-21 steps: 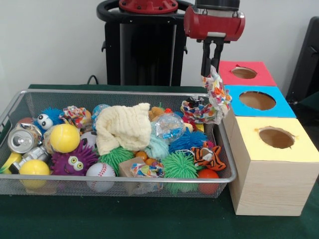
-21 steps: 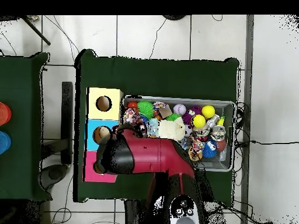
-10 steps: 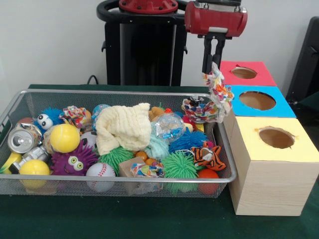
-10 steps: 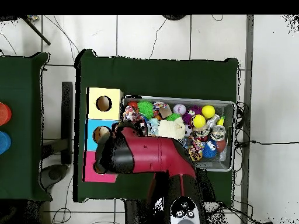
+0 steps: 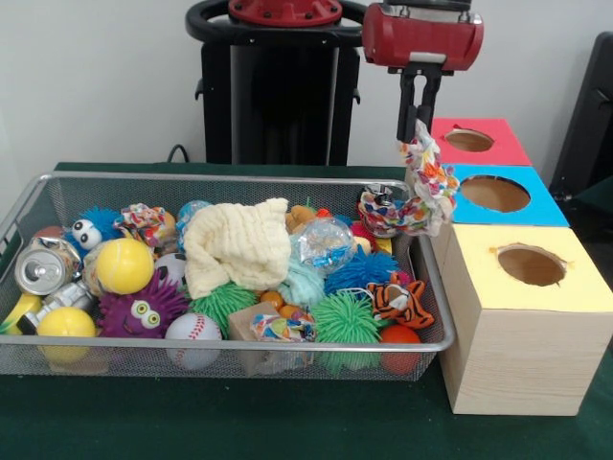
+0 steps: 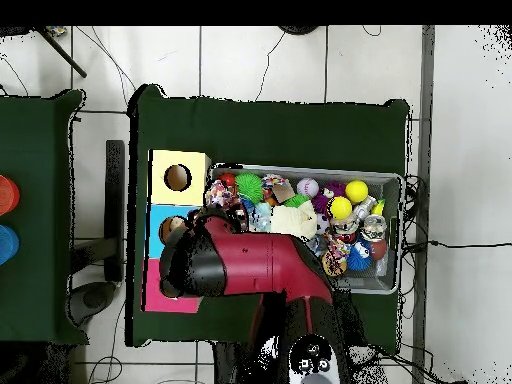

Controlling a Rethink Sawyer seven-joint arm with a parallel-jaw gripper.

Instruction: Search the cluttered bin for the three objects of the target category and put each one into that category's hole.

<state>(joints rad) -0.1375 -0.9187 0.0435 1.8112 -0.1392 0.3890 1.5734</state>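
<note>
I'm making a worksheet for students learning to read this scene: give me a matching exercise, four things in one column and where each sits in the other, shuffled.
Things:
1. confetti-patterned cloth
2. baseball
3. crushed can
4. cream cloth

Places:
A. left end of the bin in the front view
B. hanging from the claw over the bin's right end, beside the blue box
C. draped over the toys mid-bin
D. against the bin's near wall

Pairs: 1-B, 2-D, 3-A, 4-C
</note>
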